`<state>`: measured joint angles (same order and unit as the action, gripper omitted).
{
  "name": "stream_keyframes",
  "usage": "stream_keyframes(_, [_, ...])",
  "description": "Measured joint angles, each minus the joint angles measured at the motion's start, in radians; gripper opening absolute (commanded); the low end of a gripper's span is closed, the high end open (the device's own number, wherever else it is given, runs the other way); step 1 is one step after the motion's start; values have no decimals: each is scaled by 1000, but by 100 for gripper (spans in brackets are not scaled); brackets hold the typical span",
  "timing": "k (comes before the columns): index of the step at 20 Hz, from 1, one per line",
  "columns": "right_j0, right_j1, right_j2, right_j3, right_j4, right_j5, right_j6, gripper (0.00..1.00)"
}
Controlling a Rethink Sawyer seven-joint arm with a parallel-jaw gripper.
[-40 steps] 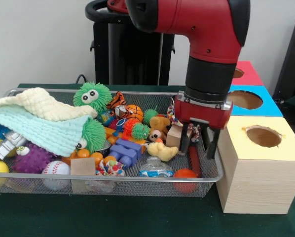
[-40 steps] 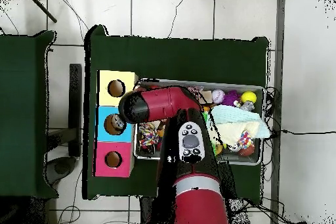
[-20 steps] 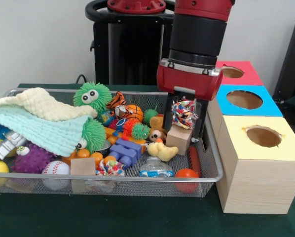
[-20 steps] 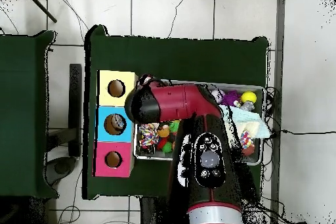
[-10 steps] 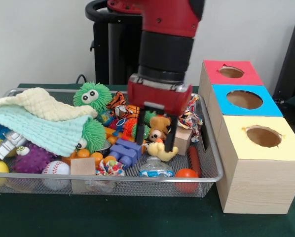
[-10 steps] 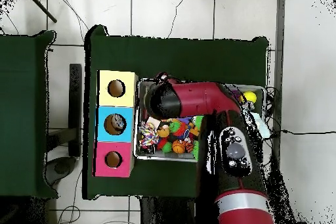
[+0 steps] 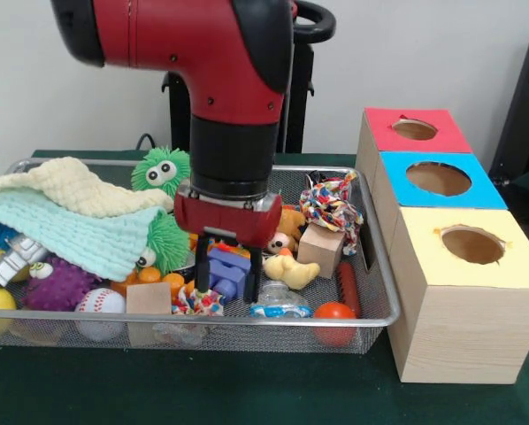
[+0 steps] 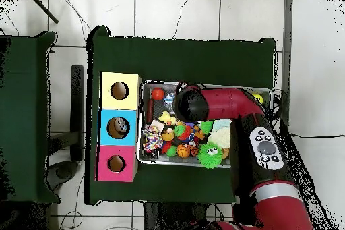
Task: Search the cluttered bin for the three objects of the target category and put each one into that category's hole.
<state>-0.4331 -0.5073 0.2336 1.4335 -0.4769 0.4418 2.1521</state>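
Gripper [image 7: 227, 273] low over the wire bin [image 7: 384, 292], fingers [image 7: 201, 274] parted and empty, straddling purple blocks [image 7: 229, 270] near the front rim. Rope toy [image 7: 331, 205] lies by the bin's right wall beside the three holed boxes [image 7: 463, 292] on the desk [image 7: 247, 390].

- Arm [image 7: 203, 44]: glossy red shell, black end caps, black cylindrical wrist band.
- Wrist flange: red, silver rim.
- Gripper [image 7: 227, 276]: black fingers.
- Upper link: grey oval button panel [image 8: 261, 148].
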Motion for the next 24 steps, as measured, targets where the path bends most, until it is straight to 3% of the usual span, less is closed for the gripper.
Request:
stream_keyframes(11, [-24,75,97,-11,-87,9,-95,100])
stream_keyframes(24, [-21,75,180,-11,-103,27,-126,100])
